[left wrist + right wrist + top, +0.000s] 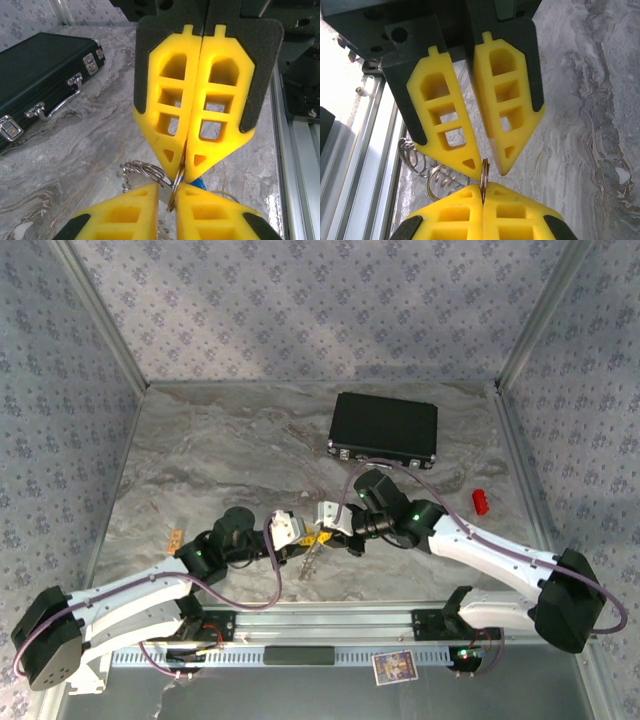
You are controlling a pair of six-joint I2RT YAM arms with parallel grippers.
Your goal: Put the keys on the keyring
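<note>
Right gripper (482, 189) clamped on keyring (483, 172), left gripper (488, 169) slightly parted

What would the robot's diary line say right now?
right gripper: shut on keyring | left gripper: slightly open around keyring

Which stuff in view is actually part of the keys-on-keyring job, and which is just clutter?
Job:
- keyring
- blue key, right beside it

Lying about:
- black case, closed, at the back
- red piece
- tan piece
- card by the front rail
</note>
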